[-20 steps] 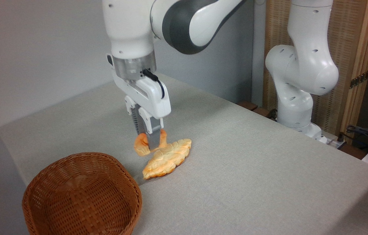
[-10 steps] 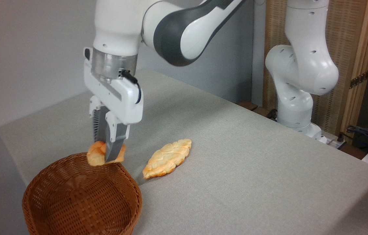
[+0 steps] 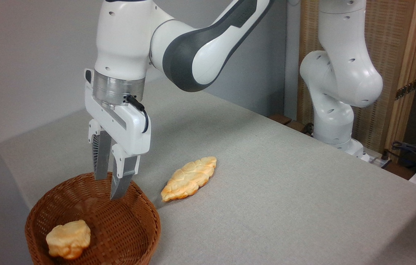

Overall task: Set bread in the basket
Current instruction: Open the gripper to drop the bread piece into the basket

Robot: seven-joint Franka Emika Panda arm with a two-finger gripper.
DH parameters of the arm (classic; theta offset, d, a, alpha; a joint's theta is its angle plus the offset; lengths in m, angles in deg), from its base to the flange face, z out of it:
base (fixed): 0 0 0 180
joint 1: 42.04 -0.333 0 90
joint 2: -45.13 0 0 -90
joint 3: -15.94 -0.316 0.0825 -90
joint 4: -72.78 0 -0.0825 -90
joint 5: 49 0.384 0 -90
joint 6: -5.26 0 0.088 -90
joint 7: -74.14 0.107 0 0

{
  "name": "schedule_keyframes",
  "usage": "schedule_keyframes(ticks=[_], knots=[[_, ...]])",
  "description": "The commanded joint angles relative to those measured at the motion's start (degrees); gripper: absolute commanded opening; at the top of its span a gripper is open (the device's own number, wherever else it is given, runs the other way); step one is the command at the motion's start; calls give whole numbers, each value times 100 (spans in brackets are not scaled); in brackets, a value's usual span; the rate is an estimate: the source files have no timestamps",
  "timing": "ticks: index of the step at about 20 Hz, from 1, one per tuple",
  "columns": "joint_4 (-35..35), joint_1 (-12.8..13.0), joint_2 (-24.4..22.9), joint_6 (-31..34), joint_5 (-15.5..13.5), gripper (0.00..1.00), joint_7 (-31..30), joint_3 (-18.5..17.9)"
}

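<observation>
One bread (image 3: 68, 238) lying inside the basket (image 3: 137, 215), toward its near left side. Hanging above the far rim: tool (image 3: 109, 187), released (fingers parted, gripping nothing). Resting on the worktop (image 3: 285, 191) alongside: leaf-shaped pastry (image 3: 189, 179).

A long, flat, leaf-shaped pastry (image 3: 189, 179) with a ridged golden top lies on the table (image 3: 285, 191), its ends orange-browned (the nearer tip more so). The table wears a plain grey cloth. Behind its far right corner stands a slatted wooden screen (image 3: 406, 66), and dark cables (image 3: 414, 151) lie at the right edge.
</observation>
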Motion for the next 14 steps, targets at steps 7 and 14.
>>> schedule_keyframes(ticks=[7,14], knots=[[113,2,-836,1852,94,100,-459,-49],[148,2,-915,2751,570,100,-959,-14]])
